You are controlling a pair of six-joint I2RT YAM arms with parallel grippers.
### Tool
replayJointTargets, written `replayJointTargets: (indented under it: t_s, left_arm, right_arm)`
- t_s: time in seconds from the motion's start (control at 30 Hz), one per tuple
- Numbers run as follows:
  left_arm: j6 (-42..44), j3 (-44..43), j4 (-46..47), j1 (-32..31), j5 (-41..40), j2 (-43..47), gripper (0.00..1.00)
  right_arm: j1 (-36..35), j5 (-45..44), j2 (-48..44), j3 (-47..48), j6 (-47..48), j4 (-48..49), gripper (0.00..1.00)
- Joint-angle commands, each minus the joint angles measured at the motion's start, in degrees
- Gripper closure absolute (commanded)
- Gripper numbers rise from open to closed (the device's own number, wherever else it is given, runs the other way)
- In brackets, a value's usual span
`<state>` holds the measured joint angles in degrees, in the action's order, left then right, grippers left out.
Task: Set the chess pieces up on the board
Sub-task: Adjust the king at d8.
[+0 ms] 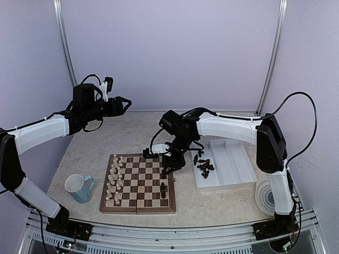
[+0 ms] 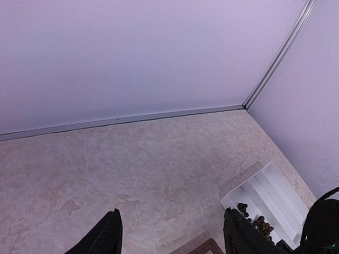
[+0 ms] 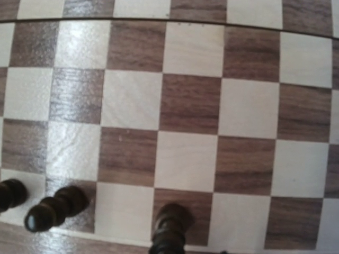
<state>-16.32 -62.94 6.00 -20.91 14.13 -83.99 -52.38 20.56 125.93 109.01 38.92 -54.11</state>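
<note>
Close to the table's front edge, the square wooden chessboard with brown and beige checks (image 1: 139, 210) is lying flat. A pale blue ceramic mug (image 1: 79, 189) is standing just off its left side. Cream-white carved figures (image 1: 114, 180) are filling the columns along the board's left edge. Only a few of the tiny dark brown carved chess pieces (image 1: 163, 187) are standing along its right edge.

The right gripper (image 1: 170, 168) is hanging low over that right edge, toward the far corner. In its wrist view one dark piece (image 3: 169, 227) is sitting on a dark square at the very bottom of the frame. The fingers are not showing there, so I cannot tell whether they are clamped on it.

This looks like a placing step, and doing it well probably means:
- keeping the piece upright and centred on its square
- opening only slightly, since two neighbours are standing near
- lifting straight up

Off the board's right side, the white ridged plastic tray (image 1: 233, 159) is holding the remaining dark heap (image 1: 204, 167). Farthest back, the left gripper (image 1: 125, 103) is hovering high over the far left of the table — fingers spread, holding nothing.
</note>
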Motion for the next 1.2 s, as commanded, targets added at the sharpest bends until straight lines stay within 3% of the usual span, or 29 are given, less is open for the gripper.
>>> replayJointTargets:
  t_s: [0.0, 0.37, 0.6, 1.17]
  left_arm:
    - [0.0, 0.3, 0.8, 0.5, 0.8, -0.3, 0.35]
    - [0.2, 0.2, 0.7, 0.5, 0.7, -0.4, 0.35]
    - [0.3, 0.2, 0.6, 0.5, 0.7, -0.4, 0.35]
    - [0.4, -0.1, 0.2, 0.5, 1.2, -0.7, 0.35]
  right_arm:
    - [0.2, 1.0, 1.1, 1.6, 0.4, 0.4, 0.6]
    - [0.2, 2.7, 2.2, 2.5, 0.0, 0.1, 0.68]
    - [0.2, 2.9, 2.9, 3.0, -0.4, 0.0, 0.78]
    - [0.1, 2.4, 3.9, 3.2, -0.6, -0.2, 0.72]
